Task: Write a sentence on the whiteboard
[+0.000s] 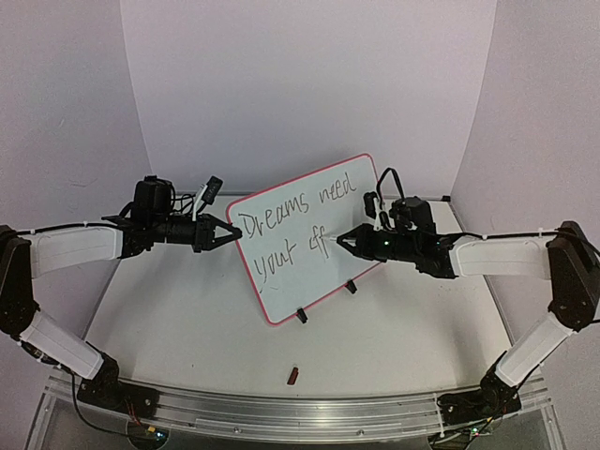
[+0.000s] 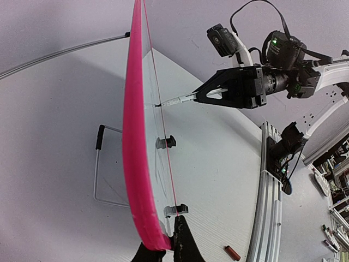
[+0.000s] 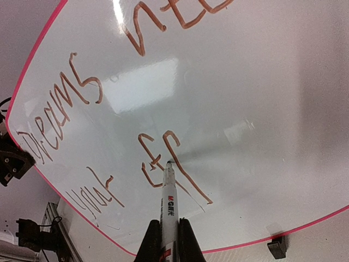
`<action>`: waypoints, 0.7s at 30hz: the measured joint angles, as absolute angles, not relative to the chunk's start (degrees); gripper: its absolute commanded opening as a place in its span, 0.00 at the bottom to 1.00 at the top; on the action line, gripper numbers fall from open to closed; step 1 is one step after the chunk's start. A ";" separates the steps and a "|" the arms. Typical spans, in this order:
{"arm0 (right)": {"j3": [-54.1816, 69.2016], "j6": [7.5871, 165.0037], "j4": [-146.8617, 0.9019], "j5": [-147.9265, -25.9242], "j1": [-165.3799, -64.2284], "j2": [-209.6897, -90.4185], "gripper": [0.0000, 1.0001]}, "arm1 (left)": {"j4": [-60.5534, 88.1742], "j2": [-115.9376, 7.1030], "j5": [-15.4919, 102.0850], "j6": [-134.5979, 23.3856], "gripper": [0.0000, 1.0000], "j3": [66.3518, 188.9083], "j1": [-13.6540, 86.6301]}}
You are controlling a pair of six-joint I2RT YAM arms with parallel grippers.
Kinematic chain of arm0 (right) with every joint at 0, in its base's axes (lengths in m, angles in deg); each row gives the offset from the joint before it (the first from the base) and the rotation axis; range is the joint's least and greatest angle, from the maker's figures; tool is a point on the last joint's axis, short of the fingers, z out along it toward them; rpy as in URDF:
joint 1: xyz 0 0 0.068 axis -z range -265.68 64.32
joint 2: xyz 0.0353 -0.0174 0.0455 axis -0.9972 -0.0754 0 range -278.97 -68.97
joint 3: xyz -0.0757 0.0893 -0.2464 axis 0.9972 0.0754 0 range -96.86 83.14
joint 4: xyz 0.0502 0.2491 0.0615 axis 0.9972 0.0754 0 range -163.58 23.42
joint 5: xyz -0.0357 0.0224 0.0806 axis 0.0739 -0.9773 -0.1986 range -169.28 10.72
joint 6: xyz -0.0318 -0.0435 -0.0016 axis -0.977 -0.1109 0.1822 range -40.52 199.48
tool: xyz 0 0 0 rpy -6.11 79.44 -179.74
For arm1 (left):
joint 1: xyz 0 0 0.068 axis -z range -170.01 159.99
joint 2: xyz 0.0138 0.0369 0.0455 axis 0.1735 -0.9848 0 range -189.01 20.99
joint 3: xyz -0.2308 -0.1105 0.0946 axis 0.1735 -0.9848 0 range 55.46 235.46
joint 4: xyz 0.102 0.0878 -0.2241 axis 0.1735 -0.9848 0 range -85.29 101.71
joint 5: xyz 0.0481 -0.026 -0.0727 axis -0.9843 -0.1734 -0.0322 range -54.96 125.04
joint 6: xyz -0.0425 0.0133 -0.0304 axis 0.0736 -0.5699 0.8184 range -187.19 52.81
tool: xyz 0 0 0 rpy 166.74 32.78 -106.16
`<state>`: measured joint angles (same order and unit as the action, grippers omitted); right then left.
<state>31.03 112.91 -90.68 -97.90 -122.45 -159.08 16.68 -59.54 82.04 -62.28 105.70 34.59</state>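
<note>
The whiteboard (image 1: 291, 202), pink-framed, stands tilted at mid-table and reads "Dreams need" with "your eff" below. My left gripper (image 1: 231, 234) is shut on its left edge; in the left wrist view the pink frame (image 2: 132, 142) runs edge-on into that gripper (image 2: 163, 238). My right gripper (image 1: 341, 239) is shut on a white marker (image 3: 168, 199) whose tip touches the whiteboard (image 3: 256, 103) at the last "f". The right wrist view has the right gripper (image 3: 168, 224) clamping the marker barrel. From the left wrist, the marker (image 2: 177, 100) meets the board face.
Two black clip feet (image 1: 302, 316) (image 1: 352, 287) hold the board's lower edge. A wire stand (image 2: 97, 164) sits behind it. A small red cap (image 1: 292, 376) lies near the front, by the aluminium rail (image 1: 281, 411). White walls close in the back and sides.
</note>
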 measured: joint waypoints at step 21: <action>31.00 112.51 -90.63 -95.39 -122.46 -159.28 0.00 | 16.66 -59.56 81.93 -62.24 0.00 105.70 34.59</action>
<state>31.00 112.51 -90.63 -95.39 -122.46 -159.28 16.66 -59.56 81.93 -62.24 105.70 34.59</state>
